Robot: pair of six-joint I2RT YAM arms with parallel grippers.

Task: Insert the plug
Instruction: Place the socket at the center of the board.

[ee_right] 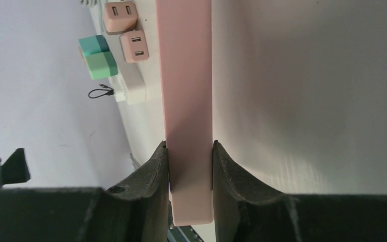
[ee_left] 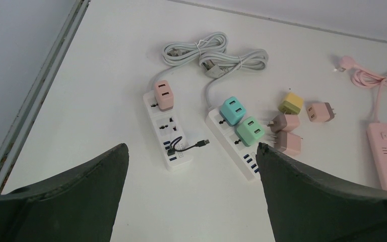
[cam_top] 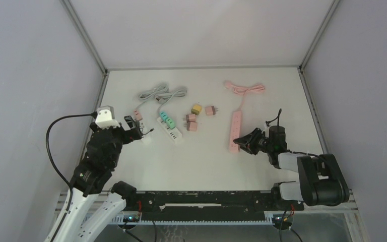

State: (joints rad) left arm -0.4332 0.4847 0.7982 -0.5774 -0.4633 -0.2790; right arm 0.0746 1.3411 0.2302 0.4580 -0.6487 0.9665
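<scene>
The right gripper (ee_right: 189, 151) pinches the near end of the pink strip (ee_right: 186, 75), one finger on top and one underneath, with its arm reaching low across the table (cam_top: 262, 91) from the right. The loose plugs (cam_top: 191, 118) lie to its left, between that strip and the white strips (cam_top: 175, 134). The left gripper (ee_left: 191, 147) hangs with jaws wide apart, raised and tilted down over the white strips.

The power strip (cam_top: 236, 130) was pink, the desk (cam_top: 282, 101) plain white; the teal plug (ee_left: 233, 110), green plug (ee_left: 250, 131) and yellow plug (ee_left: 291, 103) were unpatterned.
</scene>
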